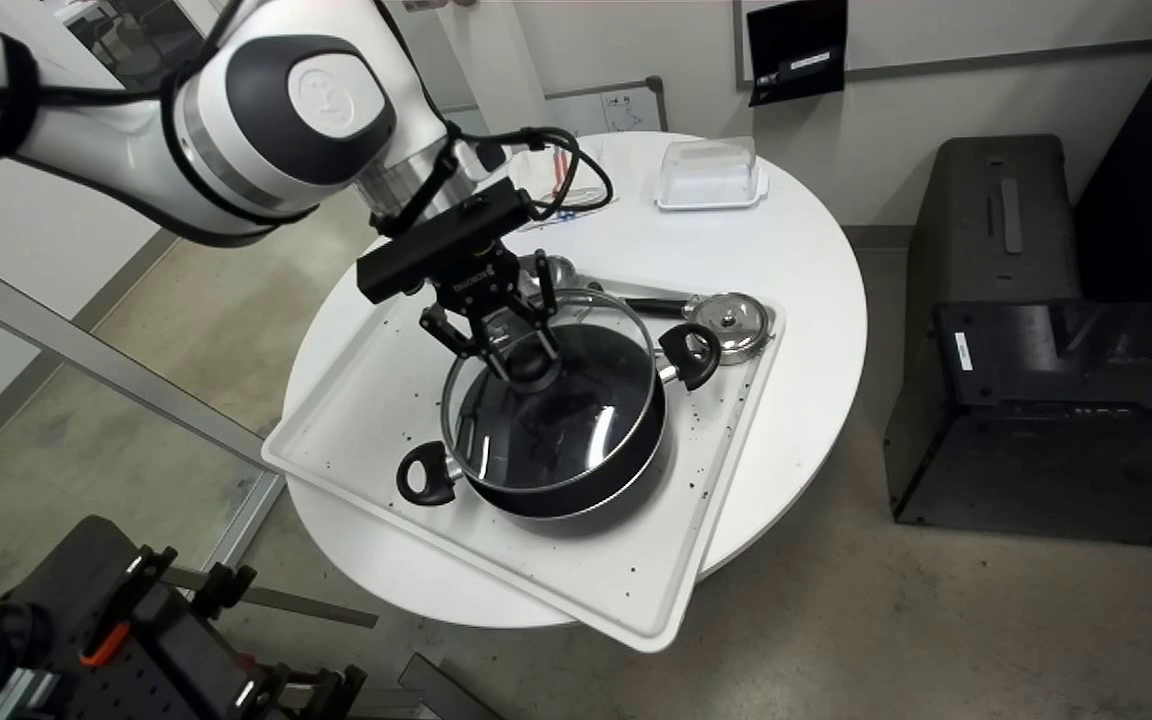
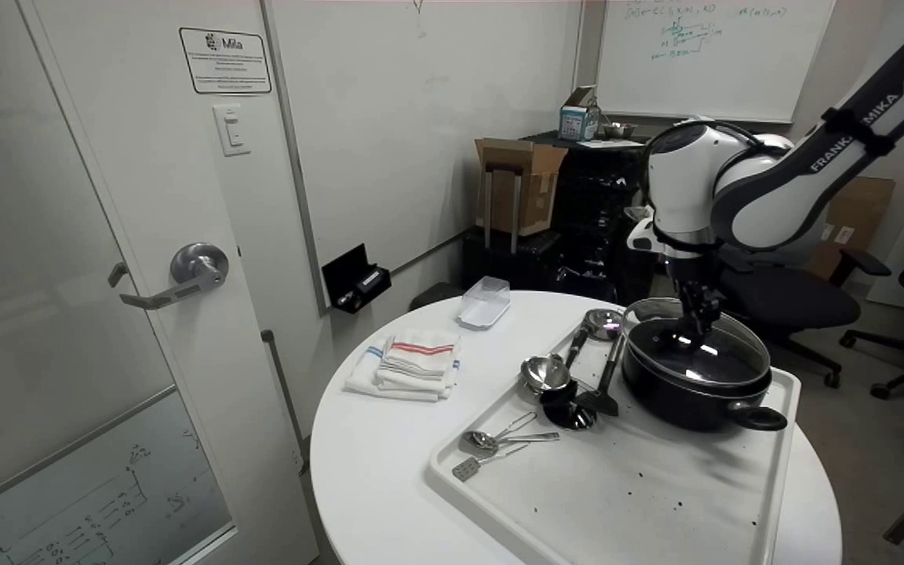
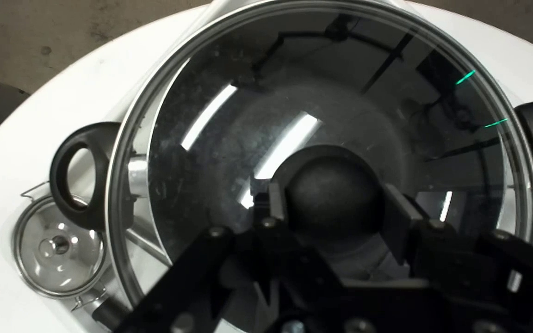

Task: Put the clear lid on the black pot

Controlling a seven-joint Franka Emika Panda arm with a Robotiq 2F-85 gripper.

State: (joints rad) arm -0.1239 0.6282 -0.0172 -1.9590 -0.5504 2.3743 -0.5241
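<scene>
Gripper (image 3: 336, 206) (wrist view): fingers closed on the black knob (image 3: 336, 189), one each side, i.e. holding the clear lid (image 3: 220, 185) by its top. Lid is over the black pot (image 2: 676, 402); rims don't line up exactly, & whether lid & pot touch can't be told. Pot stands upright w/ two looped handles (image 1: 442, 478), on opposite sides, on a white tray (image 1: 361, 425) w/ scattered dark specks. Nr one handle: small glass-topped vessel (image 3: 60, 252), steel-rimmed. Also on tray, in an exterior view: black spatula (image 2: 599, 402) nr the pot; round steel utensil (image 2: 546, 375) at tray edge; small metal utensils (image 2: 483, 441) nr a corner. Beyond tray, on round white table (image 1: 806, 300): folded cloths (image 2: 413, 365) w/ red & blue stripes, &, apart from them, a white dish w/ clear cover (image 1: 711, 178)
</scene>
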